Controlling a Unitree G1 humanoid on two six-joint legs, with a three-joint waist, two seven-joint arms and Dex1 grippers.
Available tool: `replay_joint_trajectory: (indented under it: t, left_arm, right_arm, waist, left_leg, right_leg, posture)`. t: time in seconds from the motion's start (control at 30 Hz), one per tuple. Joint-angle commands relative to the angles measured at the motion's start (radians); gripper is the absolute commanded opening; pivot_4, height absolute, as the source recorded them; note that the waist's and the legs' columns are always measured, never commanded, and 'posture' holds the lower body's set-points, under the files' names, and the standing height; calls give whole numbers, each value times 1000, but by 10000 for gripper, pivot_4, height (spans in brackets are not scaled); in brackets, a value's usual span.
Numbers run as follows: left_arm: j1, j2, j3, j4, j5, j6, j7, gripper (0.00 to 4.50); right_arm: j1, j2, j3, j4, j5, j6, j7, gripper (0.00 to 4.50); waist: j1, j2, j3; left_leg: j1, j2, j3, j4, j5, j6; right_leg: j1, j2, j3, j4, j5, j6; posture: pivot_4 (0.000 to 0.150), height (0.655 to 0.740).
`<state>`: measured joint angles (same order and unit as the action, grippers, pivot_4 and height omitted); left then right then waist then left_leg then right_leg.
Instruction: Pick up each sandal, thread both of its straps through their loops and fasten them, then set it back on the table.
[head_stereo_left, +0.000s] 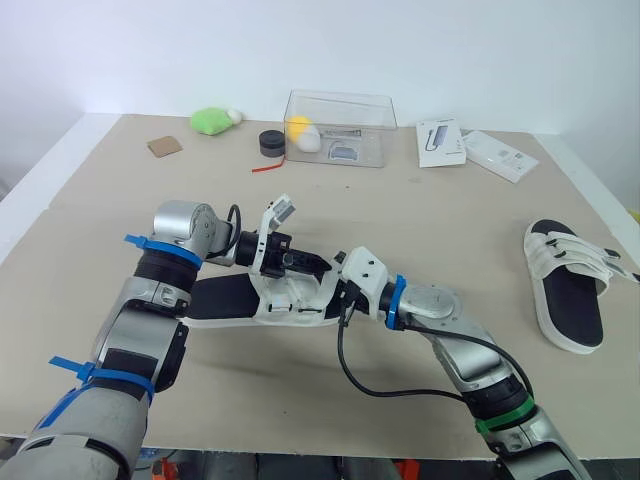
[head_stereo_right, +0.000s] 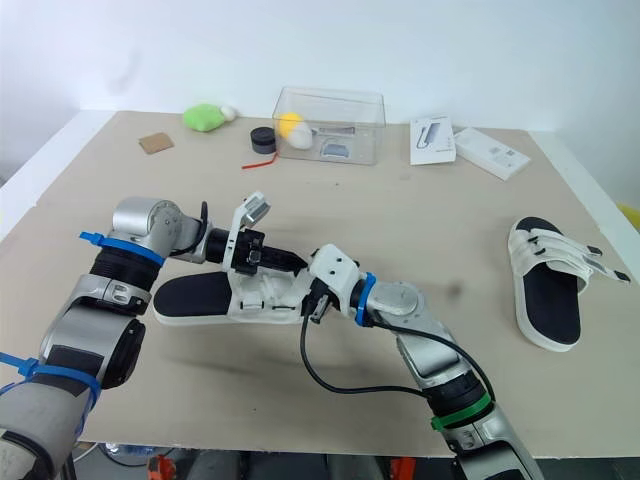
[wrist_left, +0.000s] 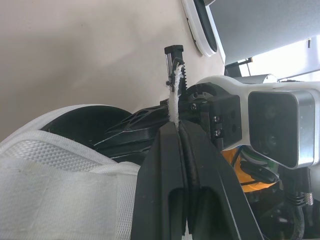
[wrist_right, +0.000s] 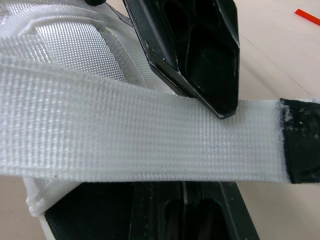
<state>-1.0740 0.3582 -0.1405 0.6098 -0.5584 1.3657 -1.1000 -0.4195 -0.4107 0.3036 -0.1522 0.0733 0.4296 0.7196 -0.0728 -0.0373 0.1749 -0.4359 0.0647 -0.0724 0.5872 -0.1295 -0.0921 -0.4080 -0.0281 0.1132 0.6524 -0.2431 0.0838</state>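
The first sandal (head_stereo_left: 225, 298) sits on the near side of the clear box (head_stereo_left: 338, 128), a little to its left, low over the tabletop (head_stereo_left: 420, 220); I cannot tell whether it rests there or is lifted slightly. Its black footbed faces up. Its long axis runs crosswise, parallel to the front wall of the clear box, with the open heel end pointing to the robot's left and the strapped toe end pointing right.

The left gripper (head_stereo_left: 295, 262) reaches in over the strapped end. Its jaws are pressed together on a white woven strap (wrist_right: 150, 135), pinching it close to the strap's black tip, and the strap is pulled out flat and taut. The right gripper (head_stereo_left: 338, 285) meets the same end of the sandal from the opposite side, right up against the left one. Whether it grips anything I cannot tell, as the strap lies across it.

The second sandal (head_stereo_left: 568, 290) lies sole-down, well to the right of the clear box and nearer the robot. Its long axis runs away from the robot, with the strapped toe end farther off and the heel nearer.
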Motion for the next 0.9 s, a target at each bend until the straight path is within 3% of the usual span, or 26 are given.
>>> replay_joint_trajectory:
  t: [0.03, 0.23, 0.33, 0.47, 0.57, 0.7, 0.83, 0.9]
  left_arm:
    - [3, -23, 77, -22, -6, -119, 34, 301]
    - [132, 66, 125, -304, 41, -573, -61, 301]
    - [174, 90, 169, -353, 79, -845, -81, 301]
    - [207, 114, 166, -271, 233, -1321, -74, 301]
    - [239, 165, 107, -127, 438, -1936, -65, 301]
    - [216, 209, 76, 94, 640, -2564, 41, 301]
    - [169, 199, 98, 192, 725, -2903, 119, 301]
    - [167, 204, 91, 189, 821, -2972, 156, 301]
  right_arm:
    - [15, -3, 7, 14, -9, 18, 1, 0]
    - [18, -9, 4, 7, -7, 17, 7, 0]
    - [19, -9, 7, 5, -6, 16, 12, 0]
    - [16, -3, 16, 16, -7, 8, 15, 0]
    - [9, 0, 20, 27, -7, 1, 20, 0]
    - [8, 2, 21, 30, -8, -4, 26, 0]
    - [14, -3, 20, 23, -8, -4, 31, 0]
    - [17, -6, 20, 20, -7, -3, 33, 0]
  waist:
    - [0, 0, 0]
    - [0, 1, 0]
    - [3, 1, 0]
    - [10, 1, 0]
    - [11, 1, 0]
    - [14, 1, 0]
    - [18, 0, 0]
    - [19, 0, 0]
  left_leg:
    - [0, 0, 0, 0, 0, 0]
    - [0, 0, 0, -1, 0, 0]
    - [0, 0, 0, -1, 0, 0]
    - [1, 0, 0, 0, 0, 0]
    - [2, 0, 1, 0, 0, 0]
    - [1, 0, 1, 0, 0, 0]
    - [1, 0, 1, 1, 1, 1]
    - [1, 0, 1, 0, 1, 1]
  right_leg:
    - [0, 0, 0, 0, 0, 0]
    - [-1, 0, 0, 0, 0, -1]
    - [0, 0, 0, 0, 0, -1]
    - [1, 0, 0, -1, -1, -5]
    - [1, 0, 0, -1, -1, -7]
    - [1, 0, 0, -1, -1, -7]
    - [1, 0, 1, -1, 0, -7]
    - [1, 0, 1, -1, 0, -6]
  posture:
    - [1500, 7400]
    - [1500, 7400]
    - [1500, 7400]
    - [1500, 7400]
    - [1500, 7400]
    - [1500, 7400]
    - [1500, 7400]
    - [1500, 7400]
